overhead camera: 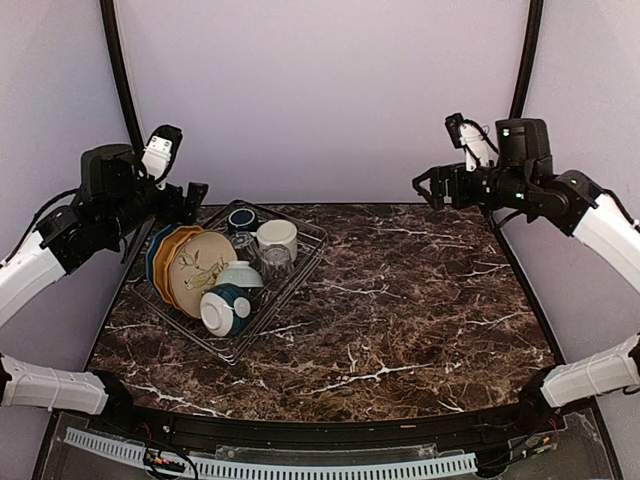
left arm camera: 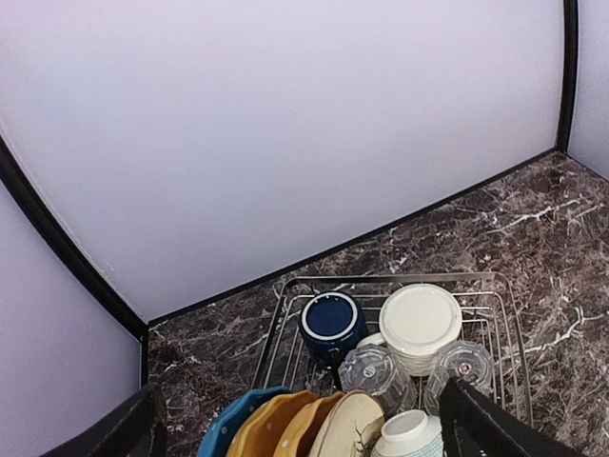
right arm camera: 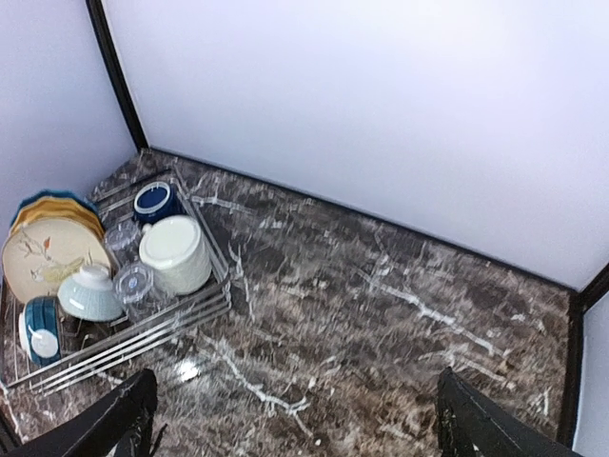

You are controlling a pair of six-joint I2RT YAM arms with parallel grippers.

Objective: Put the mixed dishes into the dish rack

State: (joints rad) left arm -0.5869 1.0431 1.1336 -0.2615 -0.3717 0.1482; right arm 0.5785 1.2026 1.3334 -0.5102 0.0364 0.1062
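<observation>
Counting inside rack point(right arm camera: 152, 333): four plates point(overhead camera: 195, 265) on edge at its left, two glasses point(left arm camera: 376, 373), one bowl point(overhead camera: 240, 274), one cream mug point(overhead camera: 277, 237), two blue mugs point(overhead camera: 241, 217) | left gripper point(overhead camera: 192, 195) spread wide above rack's left rim | right gripper point(overhead camera: 428, 186) spread wide, well right of rack

No writing, label, brand, number or sign can be read in any of the views (the one marking on the dishes is a painted leaf sprig on the cream leaf-patterned ceramic plate point(overhead camera: 200, 268), which stands on edge inside the flat silver wire dish rack point(overhead camera: 280, 298), and it is a drawing rather than lettering).
</observation>
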